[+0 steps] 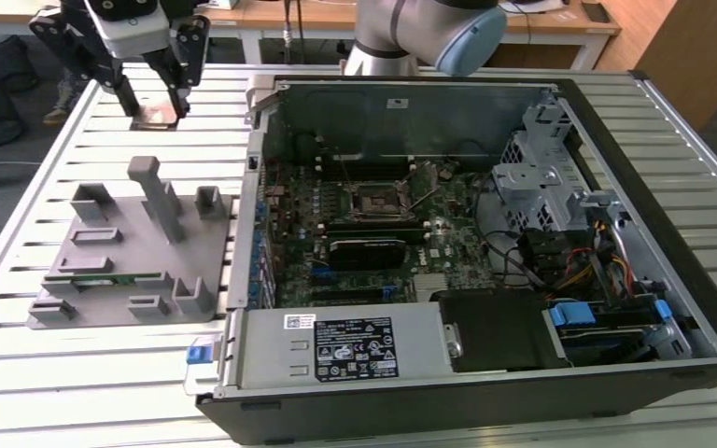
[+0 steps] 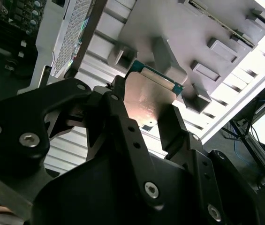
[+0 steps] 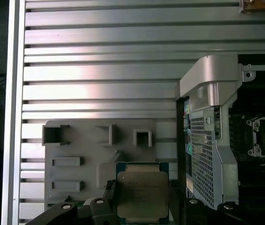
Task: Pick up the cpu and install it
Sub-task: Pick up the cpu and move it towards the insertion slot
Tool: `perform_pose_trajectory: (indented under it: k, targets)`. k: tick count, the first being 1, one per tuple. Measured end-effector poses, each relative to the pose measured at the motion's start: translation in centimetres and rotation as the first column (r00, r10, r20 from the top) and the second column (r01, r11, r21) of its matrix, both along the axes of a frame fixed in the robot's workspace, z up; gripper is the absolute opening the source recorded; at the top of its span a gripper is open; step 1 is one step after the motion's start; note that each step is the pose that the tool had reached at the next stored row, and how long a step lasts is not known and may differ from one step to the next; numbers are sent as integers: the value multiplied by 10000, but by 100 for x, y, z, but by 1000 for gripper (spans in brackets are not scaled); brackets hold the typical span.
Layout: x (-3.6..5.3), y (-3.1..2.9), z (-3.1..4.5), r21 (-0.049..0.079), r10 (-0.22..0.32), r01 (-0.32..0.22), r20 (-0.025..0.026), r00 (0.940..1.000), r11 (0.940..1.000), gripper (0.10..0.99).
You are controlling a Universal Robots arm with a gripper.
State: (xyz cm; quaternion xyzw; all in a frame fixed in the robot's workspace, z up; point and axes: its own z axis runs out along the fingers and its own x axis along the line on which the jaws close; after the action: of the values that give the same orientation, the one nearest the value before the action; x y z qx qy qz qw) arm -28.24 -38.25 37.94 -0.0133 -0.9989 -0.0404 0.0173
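Note:
The cpu is a small flat square chip with a silver top, held above the slatted table at the far left of the exterior view. My gripper is shut on it, one black finger on each side. In both wrist views the cpu sits between the fingers, and the gripper hangs over the grey fixture. The black cpu socket lies on the motherboard inside the open case, well to the exterior view's right of the gripper.
The grey fixture with upright posts stands on the table beside the case and carries a green memory stick. The open computer case has raised walls, a drive cage and a power supply.

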Motion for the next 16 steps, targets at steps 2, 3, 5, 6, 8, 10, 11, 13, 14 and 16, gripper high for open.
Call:
perform_pose_trajectory:
  k: [2,3,5,6,8,10,11,13,14,16]
  targets:
    - [28,0,0,0,0,0,-1,10000,10000,525]
    - [45,0,0,0,0,0,0,10000,10000,525]
    - [78,0,0,-1,0,0,-1,10000,10000,525]
    - [92,0,0,0,0,0,-1,10000,10000,525]
    - [119,0,0,-1,0,0,-1,10000,10000,525]
    - [148,0,-1,0,0,0,0,10000,10000,525]
    - [163,0,-1,0,0,0,0,10000,10000,525]
    - [190,0,-1,0,0,0,0,10000,10000,525]
    - [203,0,-1,0,0,0,0,10000,10000,525]
    - [228,0,-1,0,0,0,0,10000,10000,525]
